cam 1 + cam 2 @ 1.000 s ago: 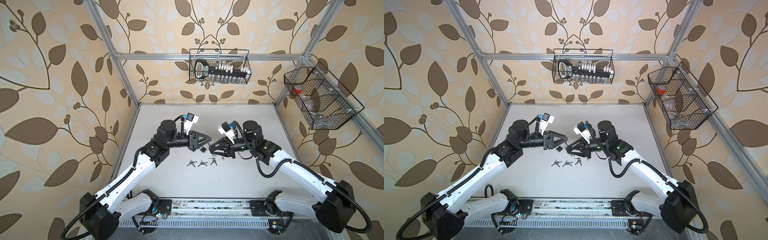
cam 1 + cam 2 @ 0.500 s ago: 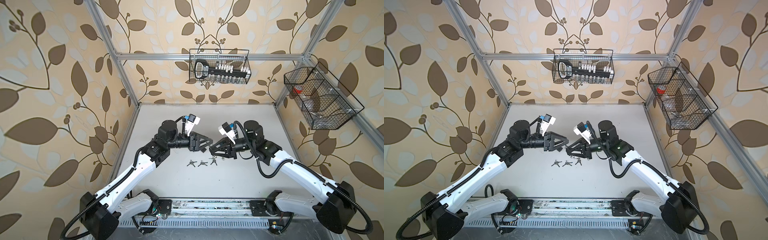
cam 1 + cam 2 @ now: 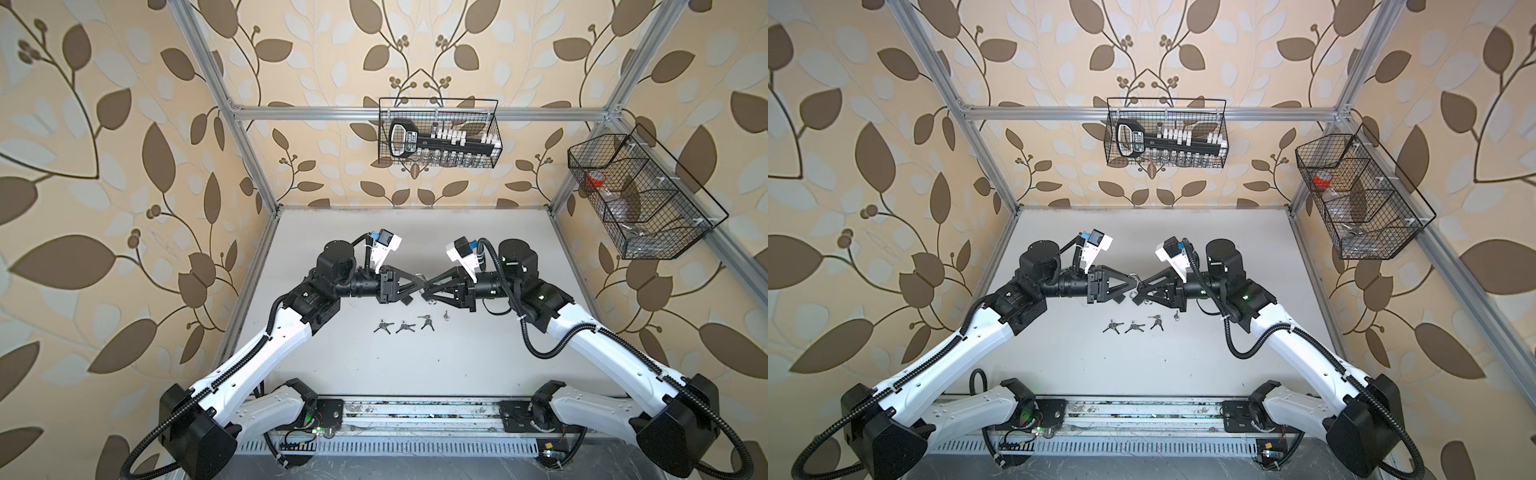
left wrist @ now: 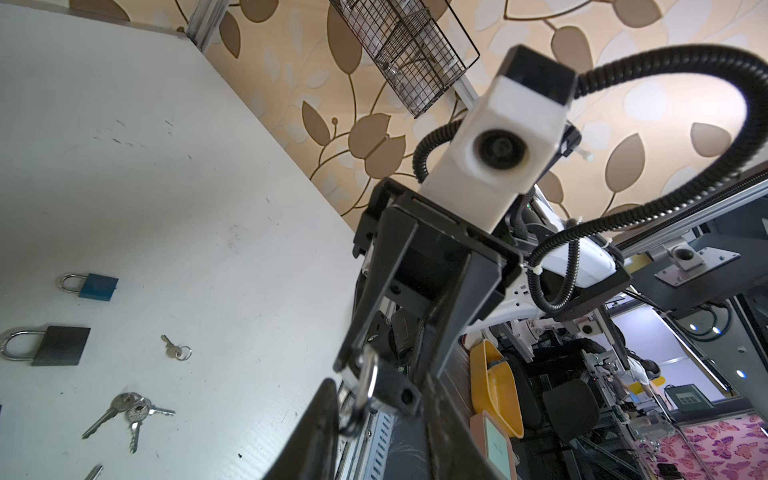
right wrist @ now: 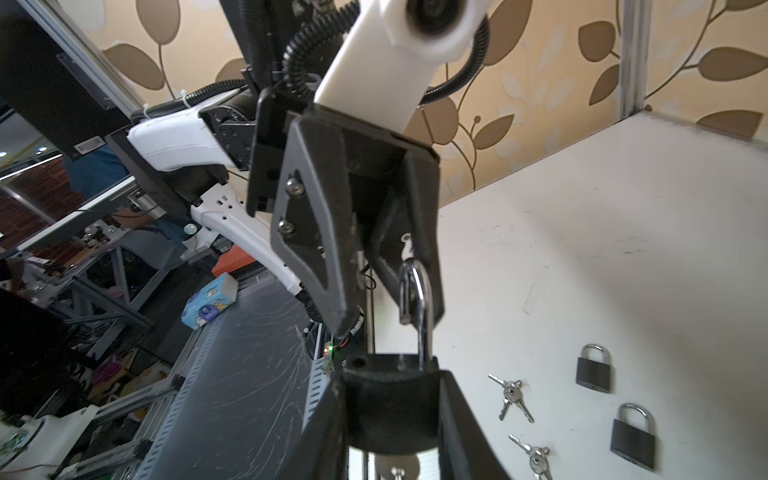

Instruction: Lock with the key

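Right claw (image 3: 426, 292) of mine is pinched on the body of the black padlock (image 5: 390, 409). It holds the lock in the air above the middle of the table (image 3: 478, 365), clear of the surface.

Shackle (image 5: 424, 332): open. Its free leg stands out of the body, off to one side of its hole.

Left claw (image 5: 390, 316) meets the right one tip to tip, jaws partly apart on either side of the shackle. One finger touches it, but whether they clamp it I cannot tell. Whether a key sits in the keyhole is hidden from me.

Loose keys (image 3: 405, 327) lie on the table between the claws and the front edge. Spare padlocks (image 5: 594, 368) rest nearby.

Assessment: the step in hand is closing the shackle. The next move calls for swinging the free leg over its hole and pressing it home along its own line while my right claw holds firm. The key turn comes after that.
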Controlling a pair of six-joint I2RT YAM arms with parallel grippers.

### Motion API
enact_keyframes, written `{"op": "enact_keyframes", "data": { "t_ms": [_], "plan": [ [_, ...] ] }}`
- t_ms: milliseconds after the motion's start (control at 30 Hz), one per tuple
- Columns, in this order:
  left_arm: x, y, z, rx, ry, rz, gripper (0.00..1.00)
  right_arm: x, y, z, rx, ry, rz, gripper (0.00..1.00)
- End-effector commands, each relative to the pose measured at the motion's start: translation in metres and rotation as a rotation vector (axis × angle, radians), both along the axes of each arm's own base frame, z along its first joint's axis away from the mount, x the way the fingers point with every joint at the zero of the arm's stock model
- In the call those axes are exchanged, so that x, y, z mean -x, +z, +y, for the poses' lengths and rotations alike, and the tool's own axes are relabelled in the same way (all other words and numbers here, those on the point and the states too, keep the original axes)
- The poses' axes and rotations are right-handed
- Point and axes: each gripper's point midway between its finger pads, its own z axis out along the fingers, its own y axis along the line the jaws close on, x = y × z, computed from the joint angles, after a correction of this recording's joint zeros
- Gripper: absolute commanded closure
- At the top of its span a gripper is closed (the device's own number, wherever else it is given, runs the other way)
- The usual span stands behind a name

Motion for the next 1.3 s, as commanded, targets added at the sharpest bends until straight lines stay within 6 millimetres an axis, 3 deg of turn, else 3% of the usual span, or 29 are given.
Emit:
{"op": "enact_keyframes", "data": {
  "t_ms": [0,133,267,367,767,1267],
  "plan": [
    [0.012,0.033,0.000,0.049,-0.041,-0.102,0.68,-0.001,0.004,-0.001,-0.011,-0.010,-0.022,1.00],
    [0.010,0.034,0.000,0.048,-0.033,-0.102,0.69,0.008,0.002,0.003,-0.018,0.064,-0.003,1.00],
    [0.004,0.031,0.002,0.030,0.012,-0.096,0.50,0.014,0.004,0.003,-0.023,0.094,-0.008,1.00],
    [0.001,0.029,0.001,0.022,0.014,-0.083,0.48,0.013,0.002,0.003,-0.019,0.095,-0.002,1.00],
    [0.002,0.026,-0.002,0.020,-0.005,-0.072,0.72,0.012,-0.009,0.011,0.008,0.104,0.023,1.00],
    [0.001,0.021,0.001,0.002,0.013,-0.068,0.97,0.012,0.001,0.006,-0.002,0.068,-0.016,1.00]
  ]
}}
